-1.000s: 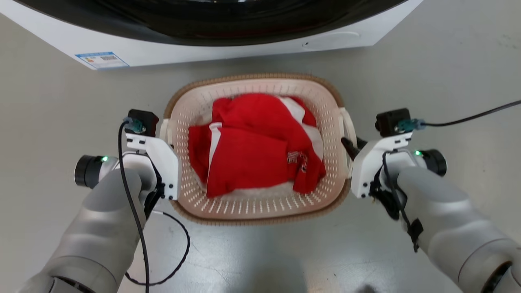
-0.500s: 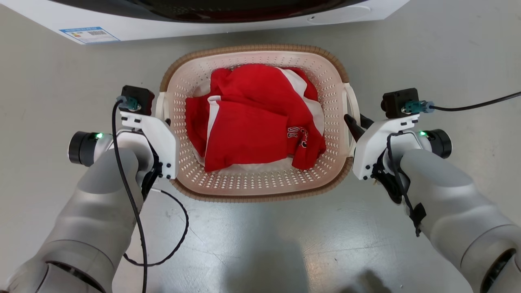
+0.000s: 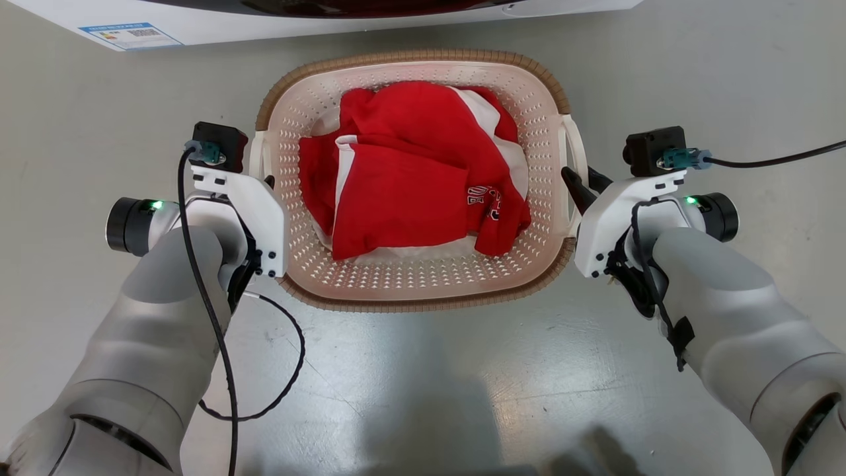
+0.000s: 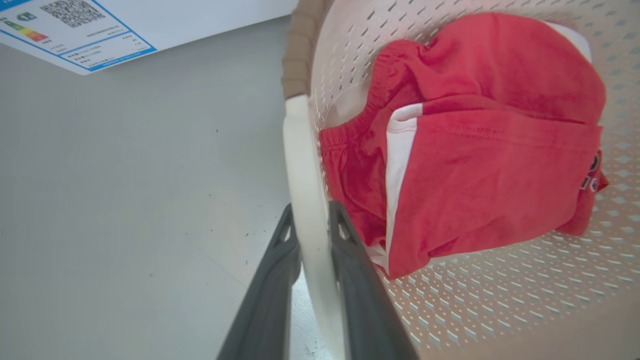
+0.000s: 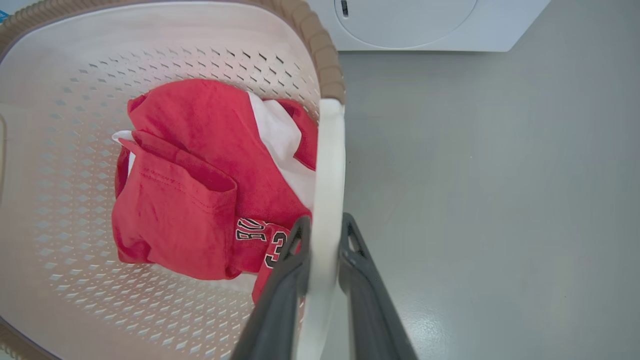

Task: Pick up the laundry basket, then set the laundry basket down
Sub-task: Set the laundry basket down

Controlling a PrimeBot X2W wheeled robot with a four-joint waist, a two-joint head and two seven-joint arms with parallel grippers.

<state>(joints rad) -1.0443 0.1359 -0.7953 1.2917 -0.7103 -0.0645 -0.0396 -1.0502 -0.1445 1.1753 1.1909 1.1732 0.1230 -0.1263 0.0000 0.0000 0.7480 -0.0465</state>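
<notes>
Left hand (image 4: pixel 310 216) pinches the left handle (image 4: pixel 304 150) of the laundry basket (image 3: pixel 410 57); right hand (image 5: pixel 324 226) pinches the right handle (image 5: pixel 330 150). Red clothing (image 3: pixel 410 192) lies between both hands.

— What can't you make out?
— In the head view the fingers of my left pincer (image 4: pixel 311 215) are hidden behind its white housing (image 3: pixel 254 211). The washing machine (image 3: pixel 264 23) is cut off by the top edge, its label (image 3: pixel 129 35) too small to read.
— And the laundry basket (image 3: pixel 410 291)?
— Its bottom is mostly buried under the red garment (image 3: pixel 410 192), whose lettering (image 3: pixel 486 203) is folded over. Whether it touches the floor (image 3: pixel 462 383), I cannot tell.
</notes>
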